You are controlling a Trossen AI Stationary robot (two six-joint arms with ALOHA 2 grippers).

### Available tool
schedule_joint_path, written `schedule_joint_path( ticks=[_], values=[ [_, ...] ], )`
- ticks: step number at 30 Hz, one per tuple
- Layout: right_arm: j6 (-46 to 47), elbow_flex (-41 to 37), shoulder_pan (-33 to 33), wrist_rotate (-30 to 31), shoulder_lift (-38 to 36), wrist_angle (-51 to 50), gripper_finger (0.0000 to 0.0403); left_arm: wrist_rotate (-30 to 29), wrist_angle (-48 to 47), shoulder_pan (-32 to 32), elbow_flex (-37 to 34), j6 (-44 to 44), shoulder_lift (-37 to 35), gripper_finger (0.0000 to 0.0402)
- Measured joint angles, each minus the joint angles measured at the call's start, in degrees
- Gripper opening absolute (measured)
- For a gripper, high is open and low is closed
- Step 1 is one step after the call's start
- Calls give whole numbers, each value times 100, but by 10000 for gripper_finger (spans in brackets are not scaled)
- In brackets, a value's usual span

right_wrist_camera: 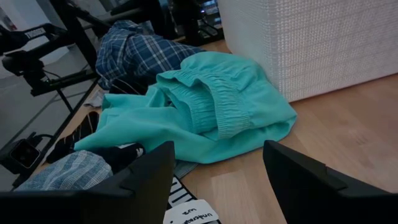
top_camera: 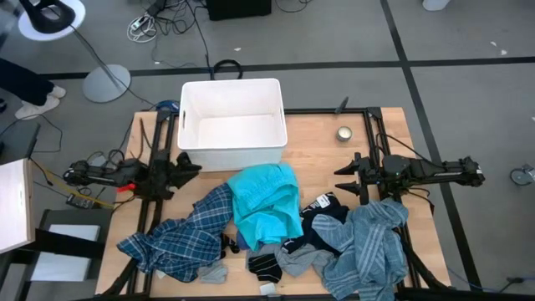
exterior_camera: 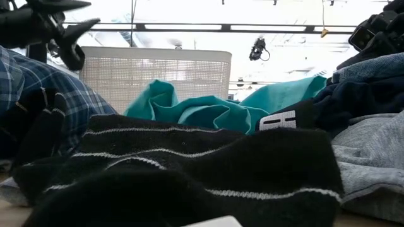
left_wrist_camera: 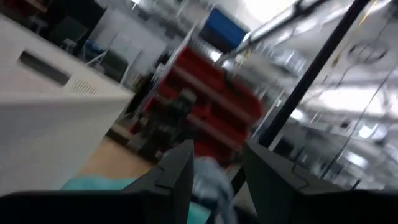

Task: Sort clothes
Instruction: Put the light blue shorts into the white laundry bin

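Several clothes strewn left-to-right

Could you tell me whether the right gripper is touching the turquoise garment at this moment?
Apart. In the right wrist view the right gripper is open, its fingers spread and empty, and bare wooden table shows between them and the turquoise garment ahead.

White bin at table's far edge — small tin nearby
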Motion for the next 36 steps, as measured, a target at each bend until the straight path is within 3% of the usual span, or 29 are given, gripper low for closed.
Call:
schedule_joint_path(
  ticks=[6,9,15,18,22,25,29,36],
  values=[
    [0,0,0,0,1,0,247,51,811,-1,0,-231,-2,142],
    [0,0,0,1,0,0,247,534,990,-3,2,-1041,-4,142],
    [0,0,-1,1,0,2,247,1464,960,-7,5,-1636,-4,142],
    [0,0,1,-1,0,2,247,1648,461,-9,242,-1653,2,142],
    [0,0,0,1,0,0,247,1455,-1262,-9,1091,-953,200,142],
    [0,0,-1,-1,0,2,247,1152,-2357,-9,1850,-366,648,142],
    [0,0,-1,-1,0,2,247,873,-3065,-9,2785,302,1552,142],
    [0,0,0,0,0,2,247,912,-3824,-25,4083,971,3819,142]
  ],
)
